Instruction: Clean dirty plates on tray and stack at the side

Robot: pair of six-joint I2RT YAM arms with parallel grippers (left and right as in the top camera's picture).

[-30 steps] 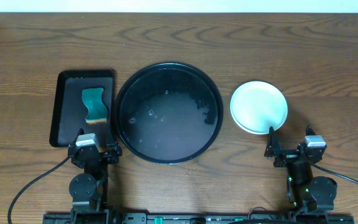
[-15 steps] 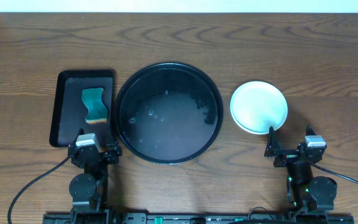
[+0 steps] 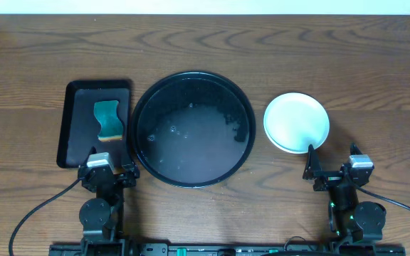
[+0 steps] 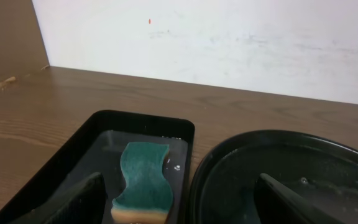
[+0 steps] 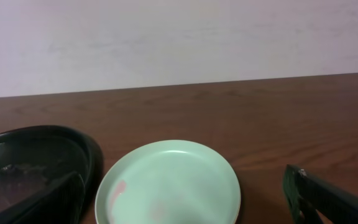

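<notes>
The large round black tray [image 3: 193,128] sits mid-table with only water drops in it, no plates. A pale mint plate [image 3: 296,122] lies on the bare tabletop to the right of the tray. It shows close in the right wrist view [image 5: 169,180], with a faint red smear on its left side. I cannot tell how many plates, if any, lie beneath it. My right gripper [image 3: 333,173] [image 5: 185,208] is open and empty just in front of the plate. My left gripper [image 3: 107,176] [image 4: 185,205] is open and empty at the near edges of both trays.
A smaller rectangular black tray [image 3: 77,124] at the left holds a teal sponge [image 3: 107,119], also seen in the left wrist view [image 4: 143,183]. The round tray's rim [image 4: 303,146] lies close beside it. Bare wood tabletop runs behind and to the far right.
</notes>
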